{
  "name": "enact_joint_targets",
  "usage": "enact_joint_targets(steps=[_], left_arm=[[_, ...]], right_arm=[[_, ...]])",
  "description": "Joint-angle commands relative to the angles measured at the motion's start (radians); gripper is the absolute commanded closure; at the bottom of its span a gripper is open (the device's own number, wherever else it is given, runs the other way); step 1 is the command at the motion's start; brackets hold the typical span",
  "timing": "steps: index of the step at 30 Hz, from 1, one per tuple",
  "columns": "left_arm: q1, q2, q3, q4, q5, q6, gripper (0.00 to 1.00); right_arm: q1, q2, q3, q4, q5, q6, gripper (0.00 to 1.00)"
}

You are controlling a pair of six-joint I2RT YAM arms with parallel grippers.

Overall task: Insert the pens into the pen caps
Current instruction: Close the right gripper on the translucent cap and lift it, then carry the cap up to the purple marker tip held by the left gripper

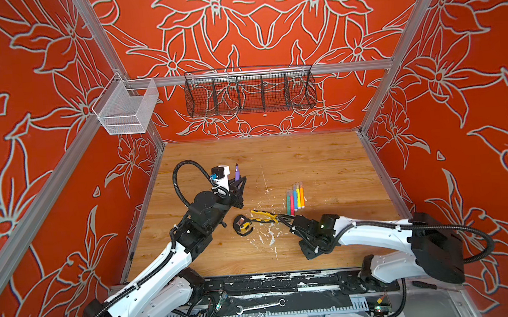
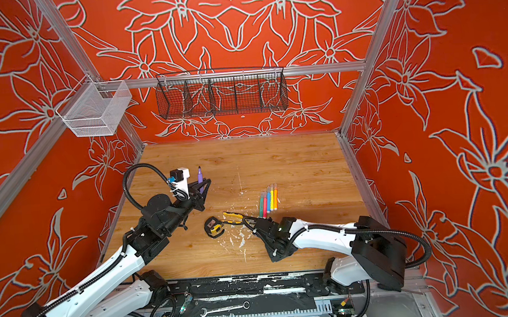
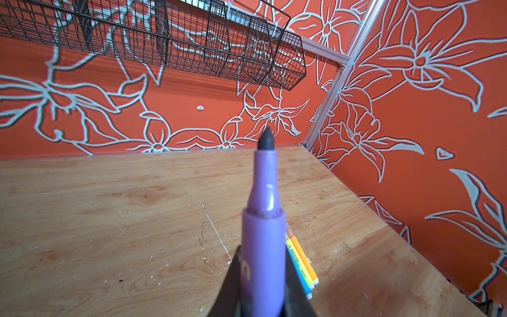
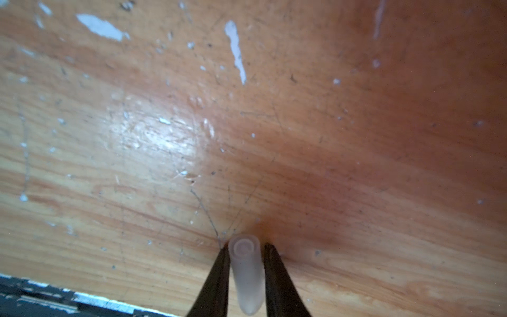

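Right claw [image 4: 245,248] is pinched on a clear cap [image 4: 245,277], with one dark pointy finger [image 4: 216,277] on each side. The cap is a tiny smooth tube, cloudy like frosted plastic, with a round ring on its end. I see it low over the tabletop [image 1: 307,155], a bit nearer the front edge than the middle.

Left claw [image 1: 238,183] is squeezed on the purple pen [image 1: 237,172], up in the air a little left of the middle. That pen stands straight up, slim and round, with a dark pointed tip on top.

Five more pens [image 1: 295,197] lie flat in a tight row a little right of the middle: green, pink, blue, yellow, orange, with their sides touching. Yellow-handled pliers [image 1: 263,216] and a round black and yellow tape measure [image 1: 242,225] lie just beside the row's near ends. The wood is shiny, scratched and dotted with white flecks [image 1: 271,239].
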Motion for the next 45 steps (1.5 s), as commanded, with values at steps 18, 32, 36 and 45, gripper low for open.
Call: enact_joint_targets(steps=[18,32,36,45], left_arm=[[0.005,-0.113,-0.071,0.094,0.110,0.018,1.00],[0.005,-0.129,-0.117,0.224,0.399,0.038,1.00],[0.002,-0.091,-0.114,0.256,0.487,0.039,1.00],[-0.056,0.009,-0.042,0.216,0.529,0.092,1.00]], right_arm=[[0.007,-0.270,0.147,-0.020,0.224,-0.024,0.94],[0.008,-0.649,0.027,0.697,0.269,-0.085,1.00],[0.008,-0.663,-0.062,0.987,0.259,-0.114,1.00],[0.008,-0.462,0.083,1.158,0.099,-0.182,1.00]])
